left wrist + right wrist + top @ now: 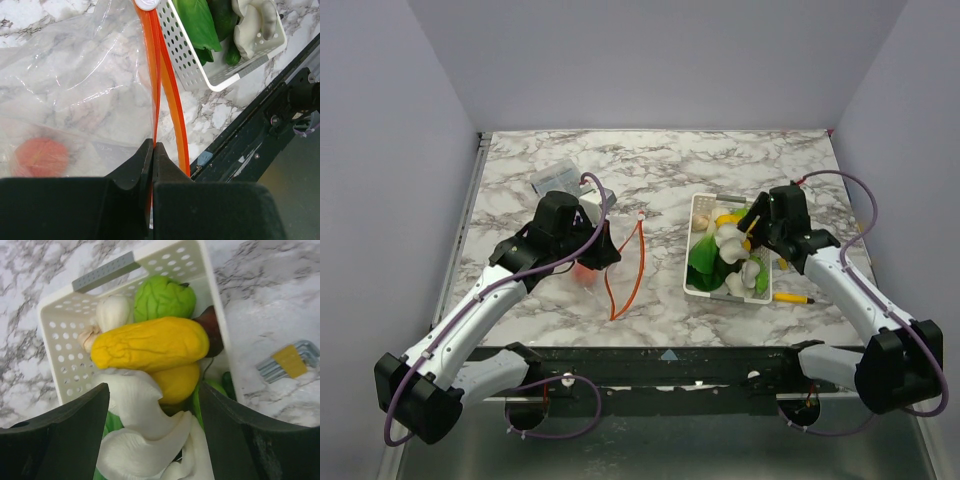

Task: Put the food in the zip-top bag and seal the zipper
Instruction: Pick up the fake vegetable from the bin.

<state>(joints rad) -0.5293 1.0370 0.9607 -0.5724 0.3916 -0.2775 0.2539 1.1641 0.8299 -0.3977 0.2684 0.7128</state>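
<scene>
The left gripper is pinched tight on the zipper, which runs toward 12 o'clock along the bag. A red fruit shows through the plastic at 9 o'clock. The right gripper gapes wide over the basket of food.

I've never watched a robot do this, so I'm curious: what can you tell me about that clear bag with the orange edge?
The zip-top bag is soft, clear, crinkled plastic lying on the marble table, beside the white basket. Its zipper is two orange-red strips, parted here, that meet at a white slider. The left tool is shut on one strip. One red-orange fruit shows through the plastic, apparently inside.
</scene>
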